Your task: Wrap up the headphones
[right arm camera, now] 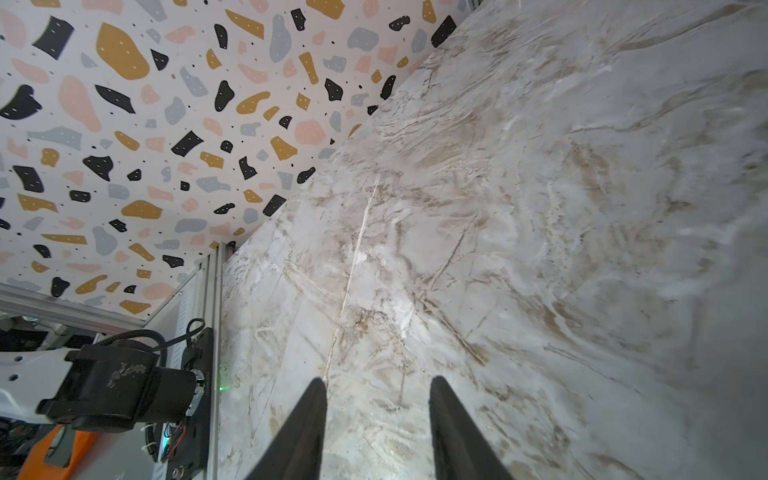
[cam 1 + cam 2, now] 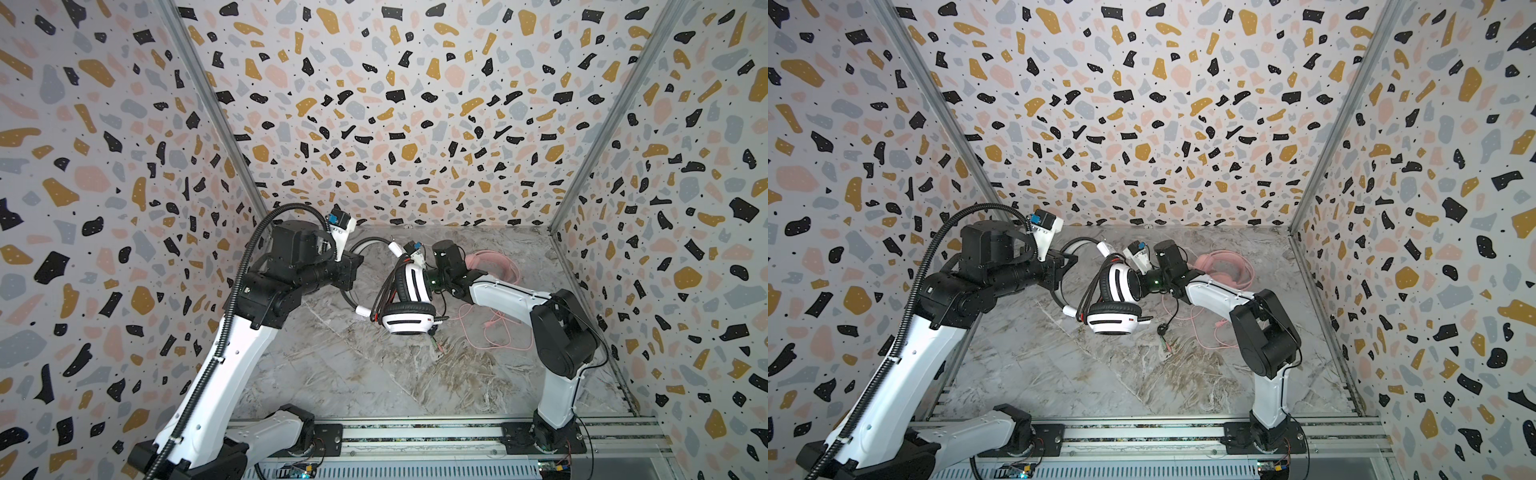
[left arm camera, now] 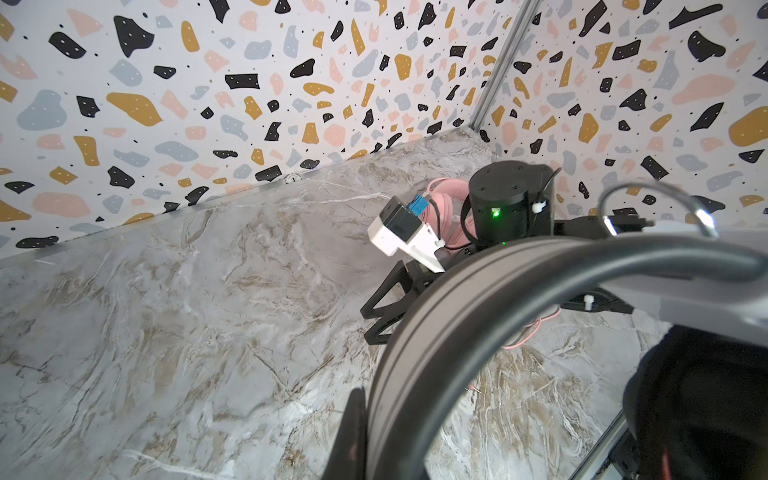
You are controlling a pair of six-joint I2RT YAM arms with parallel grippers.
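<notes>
Above veined marble tabletop (image 2: pixel 332 365), left gripper (image 2: pixel 352 272) clamped on curved white-and-black headset (image 2: pixel 411 286) band, right gripper (image 1: pixel 376 380) parted, empty.

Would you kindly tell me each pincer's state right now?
Left pincer: closed on the white-and-black headset.
Right pincer: open, empty.

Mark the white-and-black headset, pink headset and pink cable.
white-and-black over-ear headset (image 2: pixel 406 325), a top view, lower earcup shell.
all-pink headset (image 2: pixel 1209 262), a top view, earcup.
thin pink cable (image 2: pixel 500 345), a top view, tabletop loop.
</notes>
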